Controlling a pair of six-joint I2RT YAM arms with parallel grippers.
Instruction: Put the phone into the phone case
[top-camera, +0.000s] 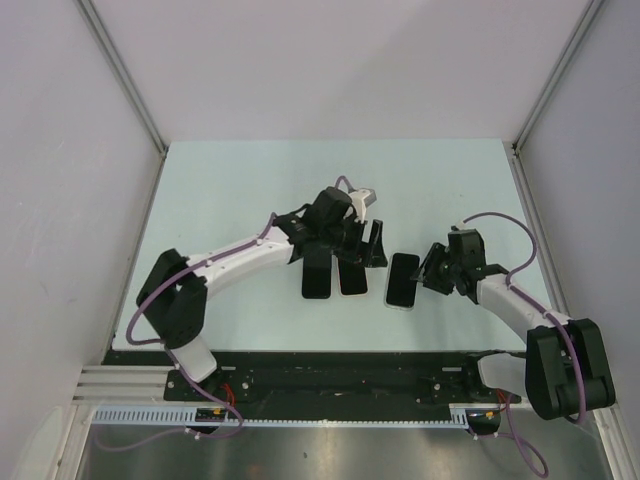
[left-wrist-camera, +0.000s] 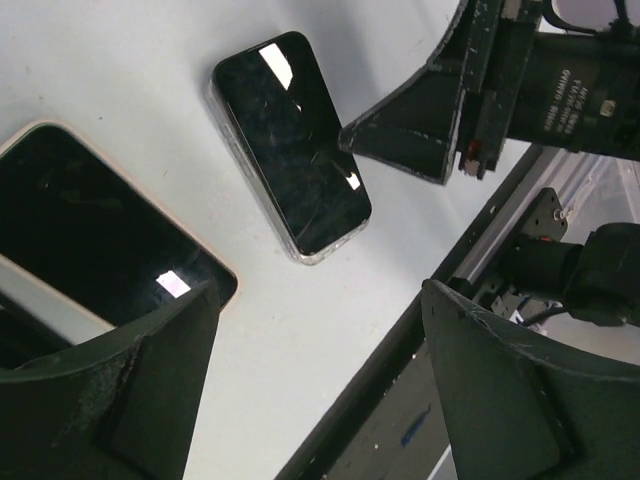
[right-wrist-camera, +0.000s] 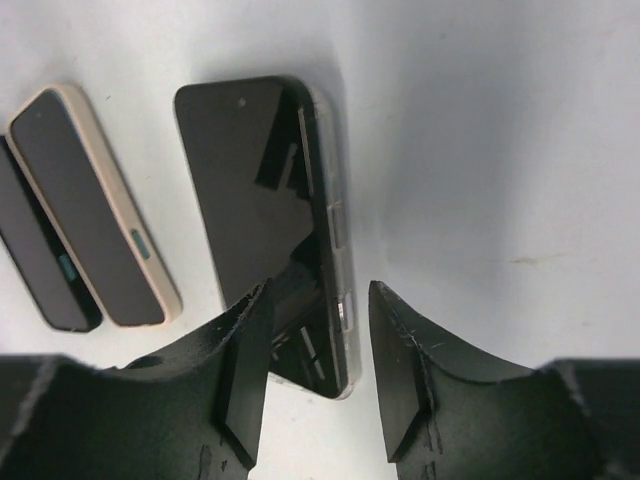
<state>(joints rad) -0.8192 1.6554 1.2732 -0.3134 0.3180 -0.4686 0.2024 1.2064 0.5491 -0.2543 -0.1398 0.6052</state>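
Observation:
A black phone sitting in a clear case (top-camera: 403, 280) lies flat on the pale table; it also shows in the left wrist view (left-wrist-camera: 290, 145) and the right wrist view (right-wrist-camera: 250, 190). My right gripper (top-camera: 429, 268) (right-wrist-camera: 320, 345) is open and low over the middle of the phone's right edge. One finger is over the screen and the other beside the case edge, with a gap. My left gripper (top-camera: 365, 252) (left-wrist-camera: 320, 400) is open and empty, hovering above a beige-edged phone (top-camera: 352, 276) (left-wrist-camera: 90, 230) (right-wrist-camera: 95, 200).
A second dark phone (top-camera: 317, 277) (right-wrist-camera: 35, 250) lies just left of the beige-edged one. The black rail (top-camera: 330, 365) at the table's near edge shows in the left wrist view (left-wrist-camera: 400, 350). White walls enclose the table on three sides.

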